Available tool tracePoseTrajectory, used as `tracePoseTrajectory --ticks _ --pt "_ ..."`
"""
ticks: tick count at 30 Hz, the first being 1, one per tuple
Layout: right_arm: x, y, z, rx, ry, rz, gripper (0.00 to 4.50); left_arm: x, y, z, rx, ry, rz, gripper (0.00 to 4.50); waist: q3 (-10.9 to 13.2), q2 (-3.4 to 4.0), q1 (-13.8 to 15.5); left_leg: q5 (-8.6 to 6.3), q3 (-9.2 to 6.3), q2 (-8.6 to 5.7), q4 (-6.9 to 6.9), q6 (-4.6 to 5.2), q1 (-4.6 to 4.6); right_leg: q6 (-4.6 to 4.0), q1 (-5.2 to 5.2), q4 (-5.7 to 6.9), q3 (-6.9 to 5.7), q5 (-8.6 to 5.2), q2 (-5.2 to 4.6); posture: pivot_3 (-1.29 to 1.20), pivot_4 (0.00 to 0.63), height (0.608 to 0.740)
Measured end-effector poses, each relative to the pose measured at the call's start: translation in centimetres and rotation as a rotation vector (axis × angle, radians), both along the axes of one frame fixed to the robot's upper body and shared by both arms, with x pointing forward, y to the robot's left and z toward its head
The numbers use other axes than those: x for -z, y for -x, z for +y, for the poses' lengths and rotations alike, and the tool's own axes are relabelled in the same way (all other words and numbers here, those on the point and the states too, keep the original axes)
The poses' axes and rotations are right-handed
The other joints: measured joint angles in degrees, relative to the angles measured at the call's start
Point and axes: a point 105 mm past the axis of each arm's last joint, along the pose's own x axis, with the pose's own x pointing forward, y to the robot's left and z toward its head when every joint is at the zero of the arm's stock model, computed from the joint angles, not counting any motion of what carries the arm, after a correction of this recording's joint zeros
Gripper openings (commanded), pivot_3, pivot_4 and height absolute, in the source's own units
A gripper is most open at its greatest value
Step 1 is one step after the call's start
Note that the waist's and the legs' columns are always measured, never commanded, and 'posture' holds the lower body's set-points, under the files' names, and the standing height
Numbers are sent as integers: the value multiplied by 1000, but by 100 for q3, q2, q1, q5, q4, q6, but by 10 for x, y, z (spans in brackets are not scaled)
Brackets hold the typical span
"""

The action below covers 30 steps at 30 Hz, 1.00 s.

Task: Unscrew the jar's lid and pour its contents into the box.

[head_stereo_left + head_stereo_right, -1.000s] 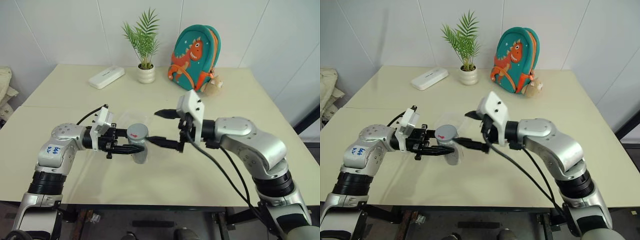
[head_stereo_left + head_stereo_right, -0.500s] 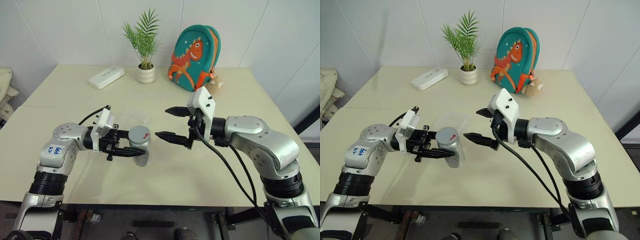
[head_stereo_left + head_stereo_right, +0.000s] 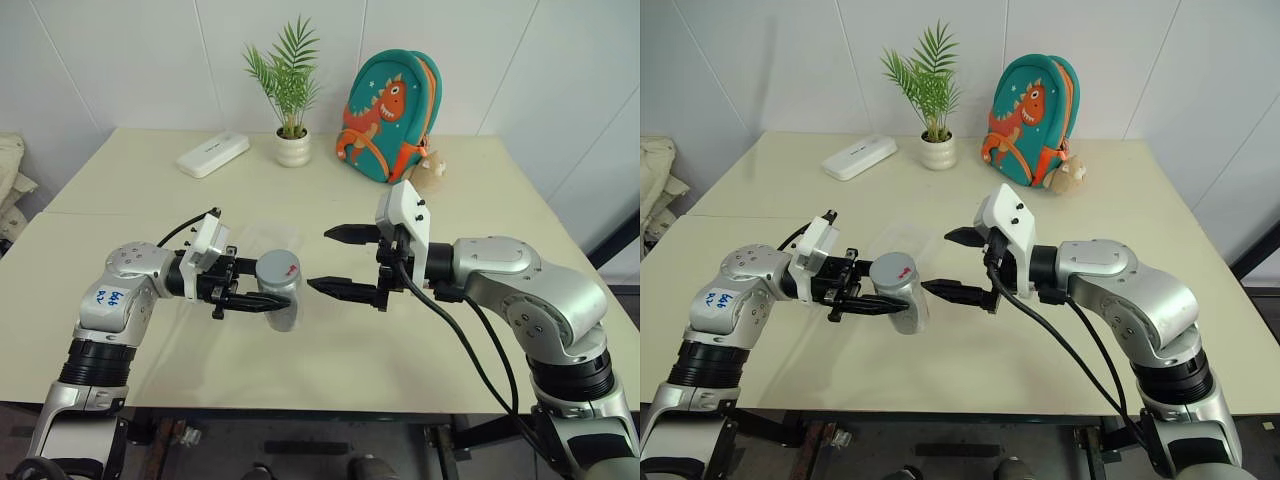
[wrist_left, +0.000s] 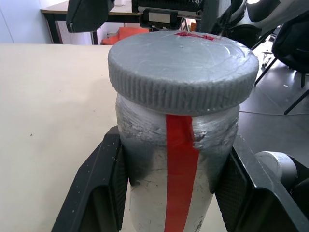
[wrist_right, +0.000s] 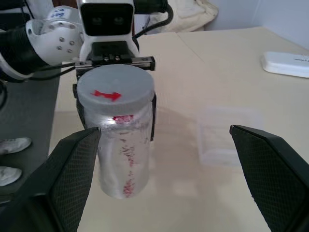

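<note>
Right gripper (image 3: 331,260) has backed off the lid (image 3: 278,268), fingers spread, clear gap between. Left gripper (image 3: 262,298) pinches the jar (image 3: 281,306) above the table (image 3: 330,340); box (image 3: 268,236) just behind. Left wrist: fingers (image 4: 104,186) clamp the jar's sides. Right wrist: lid on, box beside.

Left arm: lower left of the head view, forearm reaching toward centre.
Left gripper (image 3: 262,296): my fingers clamped tight, pointing right, level.
Right arm: lower right, elbow bent.
Right gripper (image 3: 333,260): my fingers spread wide, pointing left.
</note>
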Motion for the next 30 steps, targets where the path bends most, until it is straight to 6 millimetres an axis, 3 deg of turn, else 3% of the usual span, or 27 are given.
tracePoseTrajectory --ticks 9,18,30 --pt "-1 5 6 -38 -24 29 4500 -4 -3 0 14 -7 -11 2033 0 0 -8 0 0 0 0 0 0 0 0 1 0 0 1 0 150 740" --pt "-16 7 28 -72 -87 -5 4500 -2 -5 -2 31 -25 -10 2033 0 0 0 0 0 0 0 0 0 0 -1 1 0 0 0 0 150 740" --pt "-9 3 46 -80 -74 -1 4500 -4 -7 -3 34 -20 -12 2033 0 0 -10 0 -1 0 0 0 0 0 -1 5 -1 0 1 0 150 740"
